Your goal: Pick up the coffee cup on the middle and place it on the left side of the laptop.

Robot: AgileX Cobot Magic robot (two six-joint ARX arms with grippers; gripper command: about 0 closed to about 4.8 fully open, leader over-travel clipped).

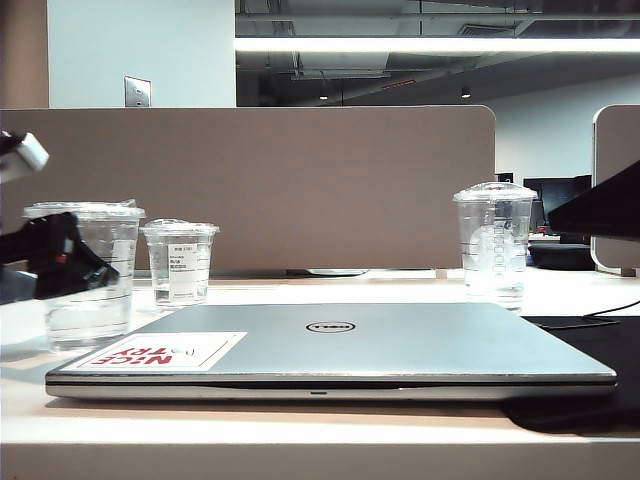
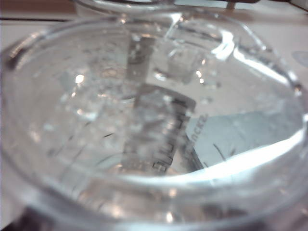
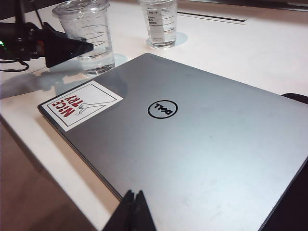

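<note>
Left pincer (image 1: 85, 268), far left, jaws spread around the coffee cup (image 1: 88, 275) beside the laptop (image 1: 330, 350): back out level. Right pincer (image 3: 134, 204) closed, empty.

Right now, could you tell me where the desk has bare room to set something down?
Free: the strip between the laptop and the desk's front edge, and the stretch behind the laptop between the labelled cup and the domed-lid cup. Crowded: the left end, where the left gripper stands at the coffee cup.
</note>
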